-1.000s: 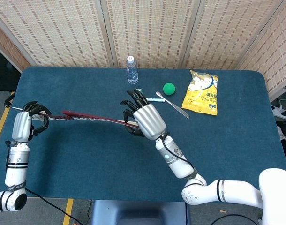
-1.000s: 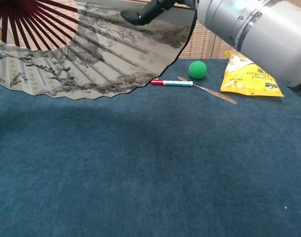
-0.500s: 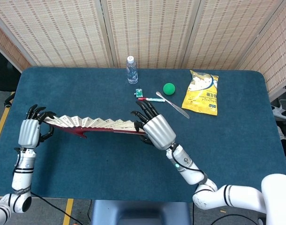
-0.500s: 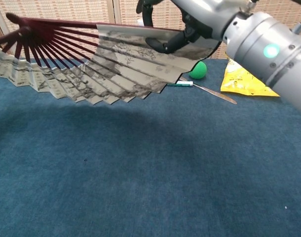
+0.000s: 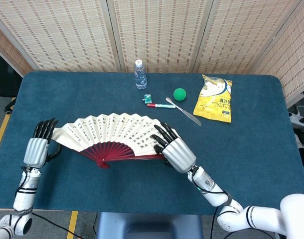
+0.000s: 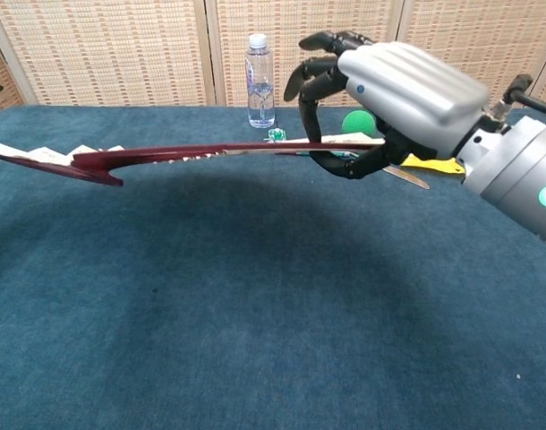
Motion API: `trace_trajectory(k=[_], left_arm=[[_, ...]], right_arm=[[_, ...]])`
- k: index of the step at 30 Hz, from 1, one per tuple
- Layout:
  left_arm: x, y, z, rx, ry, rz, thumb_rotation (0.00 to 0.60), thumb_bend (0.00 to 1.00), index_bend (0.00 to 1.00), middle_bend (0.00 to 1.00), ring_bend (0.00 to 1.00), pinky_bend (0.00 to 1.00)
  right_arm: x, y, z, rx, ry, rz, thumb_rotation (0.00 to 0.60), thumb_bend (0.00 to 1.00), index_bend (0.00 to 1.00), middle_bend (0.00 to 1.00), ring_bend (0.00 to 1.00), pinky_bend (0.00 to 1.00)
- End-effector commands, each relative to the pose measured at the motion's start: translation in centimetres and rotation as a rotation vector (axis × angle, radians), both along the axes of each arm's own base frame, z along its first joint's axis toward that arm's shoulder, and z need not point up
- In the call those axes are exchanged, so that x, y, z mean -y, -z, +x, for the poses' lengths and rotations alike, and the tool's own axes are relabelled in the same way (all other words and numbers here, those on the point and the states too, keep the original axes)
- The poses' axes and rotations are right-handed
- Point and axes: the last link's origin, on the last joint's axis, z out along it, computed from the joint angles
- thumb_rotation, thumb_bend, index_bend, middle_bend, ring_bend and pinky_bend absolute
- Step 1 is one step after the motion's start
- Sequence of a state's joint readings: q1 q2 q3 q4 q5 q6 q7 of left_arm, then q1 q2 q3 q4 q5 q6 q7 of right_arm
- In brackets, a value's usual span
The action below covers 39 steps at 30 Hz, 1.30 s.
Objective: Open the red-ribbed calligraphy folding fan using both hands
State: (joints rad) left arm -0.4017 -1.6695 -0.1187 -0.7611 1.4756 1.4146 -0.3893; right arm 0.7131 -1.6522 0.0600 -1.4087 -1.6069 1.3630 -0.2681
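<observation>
The folding fan (image 5: 114, 133) is spread wide open, its cream leaf with calligraphy facing up and its dark red ribs meeting at a pivot near the front. It hangs level above the table. My left hand (image 5: 38, 147) is open at its left end rib. My right hand (image 5: 176, 149) grips the right end rib. In the chest view the fan (image 6: 201, 150) shows edge-on as a thin red line, with my right hand (image 6: 380, 98) closed around its right end. The left hand is out of that frame.
On the blue table (image 5: 251, 154) at the back stand a water bottle (image 5: 140, 74), a green ball (image 5: 179, 94), a yellow snack bag (image 5: 215, 98), a red-capped marker (image 5: 154, 105), a metal knife (image 5: 184, 111) and a small green item (image 5: 148, 98).
The fan has tipped from standing steeply to lying flat with its calligraphy side up. Both hands have moved toward the front of the table, only the right still holding its end rib.
</observation>
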Motion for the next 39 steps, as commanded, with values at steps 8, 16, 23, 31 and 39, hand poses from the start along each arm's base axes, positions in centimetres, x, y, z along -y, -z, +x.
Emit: trace_trajectory(k=[8,16,23,31,39], left_arm=[[1.2,1.8,-2.0,-0.135,-0.031,-0.083,0.600,0.48,0.00,0.00,0.00,0.03],[1.7,1.0,-2.2,-0.131,-0.031,-0.099,0.600,0.46,0.00,0.00,0.00,0.03],[2.1,0.5,-2.1,-0.124,-0.029,-0.107,0.600,0.46,0.00,0.00,0.00,0.03],[2.7,0.2,-2.2,-0.031,-0.078,-0.200,0.600,0.46,0.00,0.00,0.00,0.03],[4.5,-3.1,0.0,0.160,-0.058,-0.244,0.600,0.46,0.00,0.00,0.00,0.03]], right_arm=[[-0.8,1.9,-4.0,-0.062,0.076,0.011,0.600,0.51,0.27,0.19,0.00,0.00],[-1.9,1.4,-6.9,-0.242,0.182,0.027,0.600,0.20,0.00,0.00,0.00,0.00],[-3.4,0.7,-9.7,-0.387,0.275,0.056,0.599,0.08,0.00,0.00,0.00,0.00],[-3.6,0.0,-11.3,-0.501,0.371,0.179,0.561,0.05,0.00,0.00,0.00,0.00],[-4.2,-5.3,-9.9,-0.351,0.405,0.167,0.542,0.03,0.00,0.00,0.00,0.00]])
